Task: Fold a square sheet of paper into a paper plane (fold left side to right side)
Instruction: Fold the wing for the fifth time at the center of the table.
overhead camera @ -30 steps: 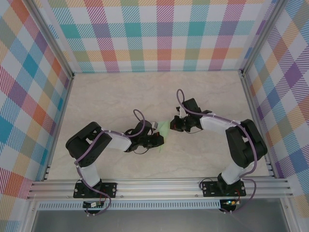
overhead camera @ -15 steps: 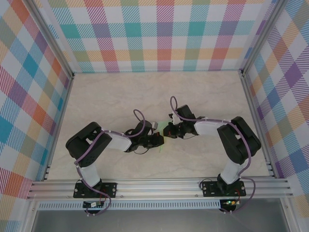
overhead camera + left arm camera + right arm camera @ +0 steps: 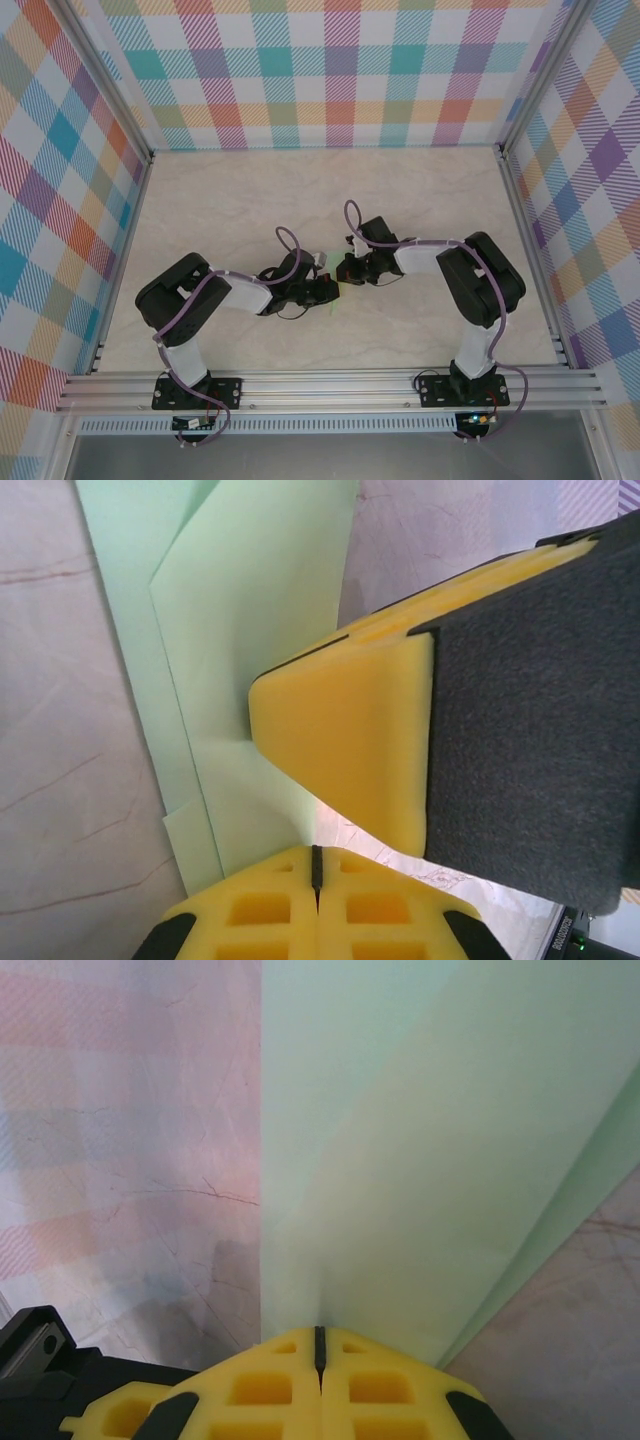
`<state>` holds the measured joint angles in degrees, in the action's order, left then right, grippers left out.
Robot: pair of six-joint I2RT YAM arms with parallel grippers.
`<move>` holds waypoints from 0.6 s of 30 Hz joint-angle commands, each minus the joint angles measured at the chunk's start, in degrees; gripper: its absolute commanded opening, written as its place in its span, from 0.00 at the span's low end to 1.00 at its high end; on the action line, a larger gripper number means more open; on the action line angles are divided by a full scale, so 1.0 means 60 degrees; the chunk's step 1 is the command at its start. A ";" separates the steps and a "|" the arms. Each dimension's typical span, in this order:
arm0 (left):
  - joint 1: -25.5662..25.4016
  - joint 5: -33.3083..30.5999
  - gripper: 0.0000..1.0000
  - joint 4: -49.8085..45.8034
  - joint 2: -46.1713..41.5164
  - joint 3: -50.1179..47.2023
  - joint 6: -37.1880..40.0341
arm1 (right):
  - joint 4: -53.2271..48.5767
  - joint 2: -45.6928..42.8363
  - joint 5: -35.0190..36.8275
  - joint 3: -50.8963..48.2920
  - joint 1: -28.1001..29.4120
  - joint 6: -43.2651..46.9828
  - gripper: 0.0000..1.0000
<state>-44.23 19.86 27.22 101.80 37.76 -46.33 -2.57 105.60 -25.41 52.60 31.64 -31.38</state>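
— On top of the paper (image 3: pixel 337 299), seen from above, the left gripper (image 3: pixel 328 290) and right gripper (image 3: pixel 347 271) meet, both clamped shut on nothing.
— And from the left wrist?
— Its shut tips sit at the paper's near edge, and the right gripper presses down on the folded layer.
— Right wrist?
— Closed tips rest on the flap. This looks like creasing the fold. The next move would be a firm slide along it.

One folded green paper (image 3: pixel 250 610), two tools, left tool (image 3: pixel 316 865) and right tool (image 3: pixel 320 1345), one table (image 3: pixel 220 190)
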 commanded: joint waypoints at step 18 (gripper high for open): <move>-0.0125 -0.0446 0.00 -0.1127 0.0043 -0.0807 -0.0094 | -0.1071 0.1671 0.1188 0.2244 -0.1788 0.1200 0.00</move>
<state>-44.23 18.44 30.20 101.51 36.12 -46.94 -9.26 112.53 -26.79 63.44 24.29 -26.72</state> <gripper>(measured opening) 0.043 0.044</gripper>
